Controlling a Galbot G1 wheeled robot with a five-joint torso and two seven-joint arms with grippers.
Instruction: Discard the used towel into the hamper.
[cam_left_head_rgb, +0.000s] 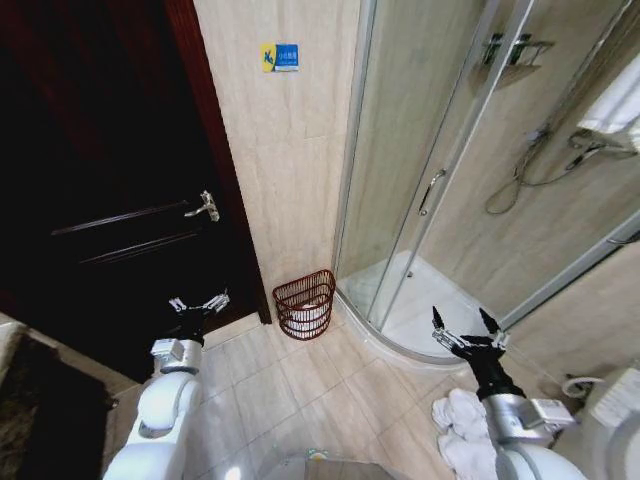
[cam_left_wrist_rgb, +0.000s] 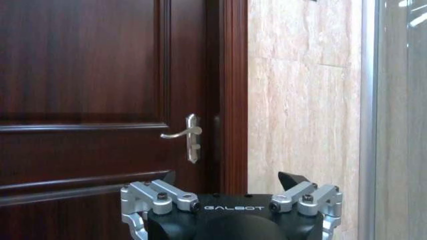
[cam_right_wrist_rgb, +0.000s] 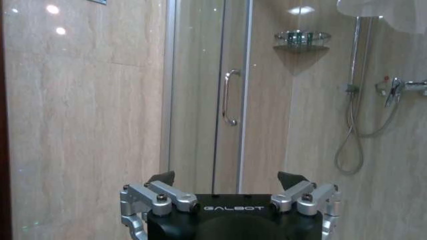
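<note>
Floor (cam_left_head_rgb: 290, 375) carried everything: the hamper (cam_left_head_rgb: 305, 303) stood at the wall's foot between door and shower, the towel (cam_left_head_rgb: 462, 420) lay heaped beneath your right hand (cam_left_head_rgb: 467, 327). Both hands, left hand (cam_left_head_rgb: 198, 303) too, hung open and empty. You needed to lower the right hand squarely onto the heap.

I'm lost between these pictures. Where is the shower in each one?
Head view: the shower takes up the right half, next to the beige wall.
Left wrist view: its frame and glass adjoin that wall, on the side away from the door.
Right wrist view: its glass door is straight ahead.
Shared landmark: the beige wall.
</note>
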